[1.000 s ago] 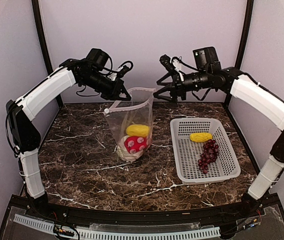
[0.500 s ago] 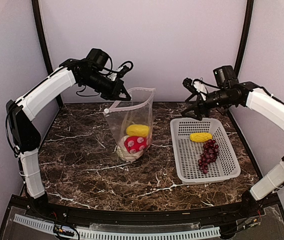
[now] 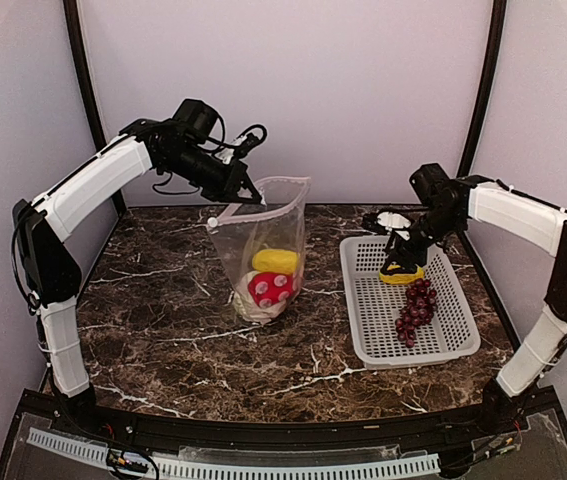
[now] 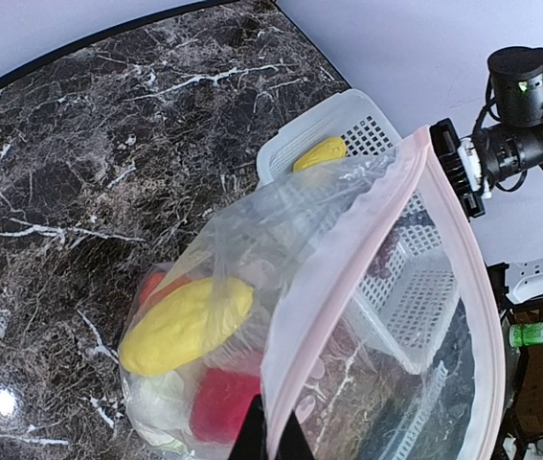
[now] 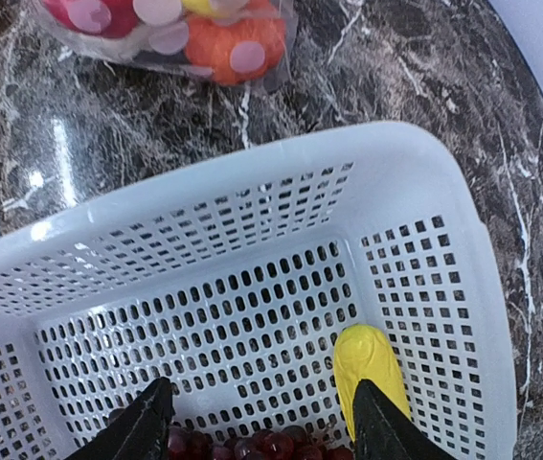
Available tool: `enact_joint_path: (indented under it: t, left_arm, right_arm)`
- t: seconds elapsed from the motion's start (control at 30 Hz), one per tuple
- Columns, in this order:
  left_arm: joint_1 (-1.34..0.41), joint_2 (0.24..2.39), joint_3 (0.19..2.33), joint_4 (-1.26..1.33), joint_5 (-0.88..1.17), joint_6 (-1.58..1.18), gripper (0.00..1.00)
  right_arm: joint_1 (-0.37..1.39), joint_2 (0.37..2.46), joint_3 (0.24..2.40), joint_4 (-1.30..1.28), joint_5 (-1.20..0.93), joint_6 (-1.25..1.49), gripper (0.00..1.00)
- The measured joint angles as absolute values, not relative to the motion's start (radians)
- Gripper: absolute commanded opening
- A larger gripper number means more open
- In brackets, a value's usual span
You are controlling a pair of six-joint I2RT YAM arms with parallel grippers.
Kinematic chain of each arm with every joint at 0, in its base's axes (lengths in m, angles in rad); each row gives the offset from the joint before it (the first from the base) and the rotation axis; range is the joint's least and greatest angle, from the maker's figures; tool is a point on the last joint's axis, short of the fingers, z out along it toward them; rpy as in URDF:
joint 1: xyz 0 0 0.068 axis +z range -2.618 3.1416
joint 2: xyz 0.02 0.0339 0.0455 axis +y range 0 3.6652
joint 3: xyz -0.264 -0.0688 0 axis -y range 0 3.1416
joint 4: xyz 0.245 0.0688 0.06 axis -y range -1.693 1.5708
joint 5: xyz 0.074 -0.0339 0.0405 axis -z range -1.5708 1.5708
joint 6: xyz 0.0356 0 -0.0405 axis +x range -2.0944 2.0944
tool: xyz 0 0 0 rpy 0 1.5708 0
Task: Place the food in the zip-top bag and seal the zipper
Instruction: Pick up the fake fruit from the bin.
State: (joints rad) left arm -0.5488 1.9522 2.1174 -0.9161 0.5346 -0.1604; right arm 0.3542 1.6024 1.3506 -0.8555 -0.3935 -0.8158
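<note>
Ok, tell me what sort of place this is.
Probably a robot test booth: plain pale walls enclose a marble-patterned table, the left arm and right arm stand at its near edge, and the basket holds toy food.

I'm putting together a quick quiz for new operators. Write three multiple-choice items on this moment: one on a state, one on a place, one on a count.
1. The mouth of the clear spotted zip-top bag is:
A. held up and open by the left end effector
B. zipped shut
C. lying flat on the tabletop

2. Where is the dark purple toy grape bunch?
A. inside the bag
B. on the bare tabletop
C. in the white perforated plastic basket

3. How many yellow toy pieces lie in the basket?
A. none
B. one
C. two

Answers:
1 A, the left end effector pinches the rim, and the mouth gapes below it.
2 C, the grapes rest on the basket floor.
3 B, a single yellow piece lies beside the grapes; the other yellow one is in the bag.
</note>
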Motion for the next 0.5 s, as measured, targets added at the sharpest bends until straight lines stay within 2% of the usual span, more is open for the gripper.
enact_joint_path:
  t: [0.5]
  left_arm:
    - [-0.549, 1.952, 2.086, -0.878, 0.576, -0.154, 0.01]
  right_arm:
    - [0.353, 1.790, 1.354, -0.797, -0.086, -0.916, 0.61]
